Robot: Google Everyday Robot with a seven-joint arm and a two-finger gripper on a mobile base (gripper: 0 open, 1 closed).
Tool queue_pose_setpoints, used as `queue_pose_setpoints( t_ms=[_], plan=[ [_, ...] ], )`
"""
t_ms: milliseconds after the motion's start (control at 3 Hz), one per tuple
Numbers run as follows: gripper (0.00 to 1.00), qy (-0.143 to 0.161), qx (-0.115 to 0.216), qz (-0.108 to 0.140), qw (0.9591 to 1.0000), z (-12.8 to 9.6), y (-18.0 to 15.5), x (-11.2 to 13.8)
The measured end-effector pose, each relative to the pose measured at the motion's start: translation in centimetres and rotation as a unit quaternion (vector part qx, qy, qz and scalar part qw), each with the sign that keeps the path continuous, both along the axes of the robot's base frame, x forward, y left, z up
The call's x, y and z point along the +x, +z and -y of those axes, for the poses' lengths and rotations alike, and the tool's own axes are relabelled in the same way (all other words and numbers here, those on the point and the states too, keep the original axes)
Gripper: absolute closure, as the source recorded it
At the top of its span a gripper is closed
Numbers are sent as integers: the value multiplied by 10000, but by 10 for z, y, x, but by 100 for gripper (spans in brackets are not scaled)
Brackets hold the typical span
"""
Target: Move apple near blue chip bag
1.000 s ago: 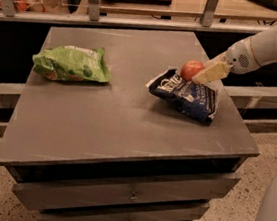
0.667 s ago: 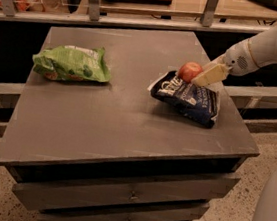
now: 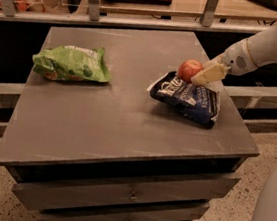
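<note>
Right now your gripper [image 3: 204, 75] sits right of centre, against the apple [image 3: 188, 69] at the upper edge of the blue chip bag [image 3: 189, 97]; whether it grips, you cannot tell.

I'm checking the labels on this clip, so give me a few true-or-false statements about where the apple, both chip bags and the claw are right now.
1. The apple sits at the far edge of the blue chip bag. True.
2. The green chip bag lies on the right side of the table as pictured. False: it lies on the left side.
3. The claw is right beside the apple. True.
4. The apple rests against the green chip bag. False: the two are well apart, with bare tabletop between them.
</note>
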State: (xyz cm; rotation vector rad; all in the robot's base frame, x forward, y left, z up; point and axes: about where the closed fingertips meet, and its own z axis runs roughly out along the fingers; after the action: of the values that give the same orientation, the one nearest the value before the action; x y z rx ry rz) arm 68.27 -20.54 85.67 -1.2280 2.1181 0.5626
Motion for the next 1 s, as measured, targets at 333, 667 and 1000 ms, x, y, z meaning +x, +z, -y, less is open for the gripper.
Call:
queue_pose_setpoints(
  t_ms=[333, 667, 1000],
  plan=[
    [0, -128, 44, 189, 9997, 7, 12, 6],
    [0, -213, 19, 341, 9992, 15, 26, 9],
    [0, -273, -11, 477, 9985, 20, 36, 13]
  ],
)
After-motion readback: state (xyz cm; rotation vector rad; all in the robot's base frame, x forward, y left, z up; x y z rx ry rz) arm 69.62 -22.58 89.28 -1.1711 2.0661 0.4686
